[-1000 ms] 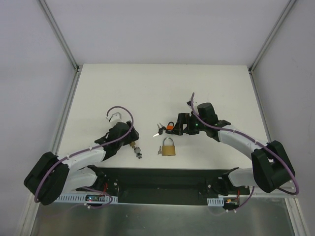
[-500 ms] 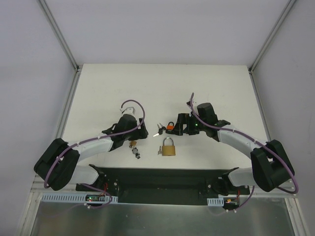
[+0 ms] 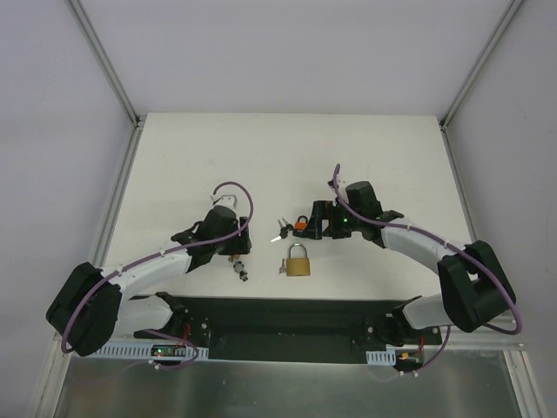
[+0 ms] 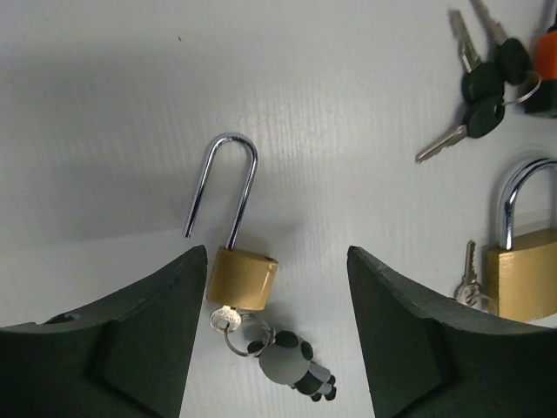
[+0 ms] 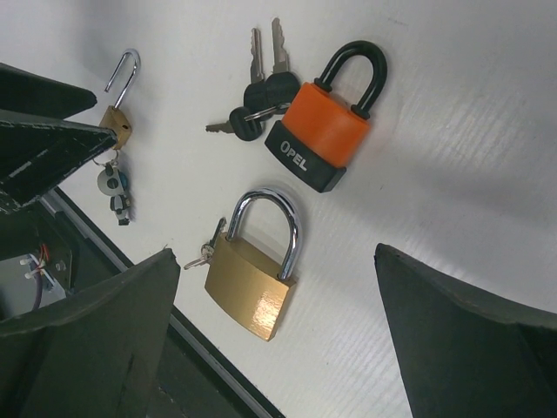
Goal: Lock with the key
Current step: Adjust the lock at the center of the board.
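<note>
A small brass padlock (image 4: 242,277) lies on the white table with its shackle (image 4: 222,183) swung open. A key (image 4: 224,319) sits in its base, on a ring with a grey and black charm (image 4: 291,366). My left gripper (image 4: 274,348) is open and hovers over it, one finger on each side, not touching. In the top view the left gripper (image 3: 228,248) stands just above this padlock (image 3: 235,259). My right gripper (image 5: 274,340) is open and empty near a larger brass padlock (image 5: 252,292) with a closed shackle; in the top view the right gripper (image 3: 315,223) is beside the orange padlock (image 3: 300,225).
An orange padlock (image 5: 320,131) with a black shackle lies beside black-headed keys (image 5: 261,91). Small keys (image 5: 204,252) lie at the larger brass padlock's left corner. The black base plate (image 3: 278,318) runs along the table's near edge.
My left arm moved slightly forward and to the right, then drew back a little over the small padlock. The padlocks and my right arm have hardly moved.
</note>
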You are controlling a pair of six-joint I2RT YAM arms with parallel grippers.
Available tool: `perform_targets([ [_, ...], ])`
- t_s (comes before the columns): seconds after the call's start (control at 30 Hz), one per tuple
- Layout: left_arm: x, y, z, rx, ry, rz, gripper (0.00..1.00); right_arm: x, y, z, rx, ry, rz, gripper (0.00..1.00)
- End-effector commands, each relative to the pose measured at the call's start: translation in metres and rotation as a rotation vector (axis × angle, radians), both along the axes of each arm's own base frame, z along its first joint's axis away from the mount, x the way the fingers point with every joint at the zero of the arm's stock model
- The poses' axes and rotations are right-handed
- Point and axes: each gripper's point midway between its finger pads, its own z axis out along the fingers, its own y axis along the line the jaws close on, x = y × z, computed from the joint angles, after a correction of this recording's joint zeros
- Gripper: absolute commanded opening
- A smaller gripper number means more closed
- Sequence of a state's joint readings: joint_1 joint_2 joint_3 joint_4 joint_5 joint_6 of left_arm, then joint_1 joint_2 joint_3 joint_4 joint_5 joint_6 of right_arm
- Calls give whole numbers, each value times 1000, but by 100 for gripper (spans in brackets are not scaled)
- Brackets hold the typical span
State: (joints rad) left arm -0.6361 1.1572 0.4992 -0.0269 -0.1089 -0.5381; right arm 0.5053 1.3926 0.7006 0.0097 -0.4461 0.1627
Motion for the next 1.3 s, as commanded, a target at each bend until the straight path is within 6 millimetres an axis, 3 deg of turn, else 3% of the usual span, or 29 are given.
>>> perform_targets([
  [0.0,-8,8,-6,92,37,-23,64,10,4,12,15,-33,8,96],
  [0.17,-15,6,-14,110,75,-51,62,10,4,11,13,-34,11,97],
  [0.6,-19,13,-35,205,145,-49,42,11,4,12,14,-38,8,97],
  [0.77,-19,11,-40,251,175,-66,14,12,4,15,17,-47,7,96],
  [0.83,-19,9,-40,257,175,-74,9,12,4,17,20,-50,7,97],
  [0.93,-16,7,-34,254,151,-73,0,13,5,19,19,-60,8,96],
  [1.27,0,-4,18,162,-14,-110,0,25,13,55,78,-134,18,97],
])
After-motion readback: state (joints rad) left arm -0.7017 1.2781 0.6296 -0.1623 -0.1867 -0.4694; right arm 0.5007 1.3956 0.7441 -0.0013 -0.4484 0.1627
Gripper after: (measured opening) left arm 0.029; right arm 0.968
